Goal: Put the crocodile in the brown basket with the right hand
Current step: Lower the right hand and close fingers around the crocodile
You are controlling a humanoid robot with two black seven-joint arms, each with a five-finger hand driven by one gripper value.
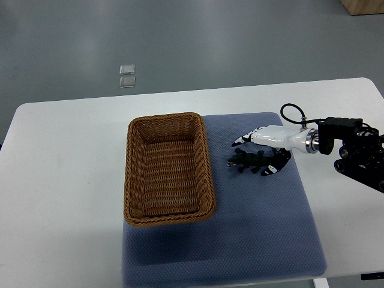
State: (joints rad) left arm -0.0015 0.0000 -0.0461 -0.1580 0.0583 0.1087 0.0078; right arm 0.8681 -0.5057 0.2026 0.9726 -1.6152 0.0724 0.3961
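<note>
A small dark green toy crocodile [246, 161] lies on the blue mat [264, 228], just right of the brown wicker basket [135, 174]. The basket holds nothing. My right hand [259, 153], white with black fingertips, comes in from the right edge and hovers over the crocodile. Its fingers [240, 141] reach past the toy's far side and the thumb [270, 170] sits at its near right. The fingers are spread around the toy and not closed on it. The left arm does not show.
The white table [60, 180] carries the mat and basket. Two small clear square objects [126, 76] lie on the grey floor beyond the table's far edge. A wooden corner [363, 6] shows at top right.
</note>
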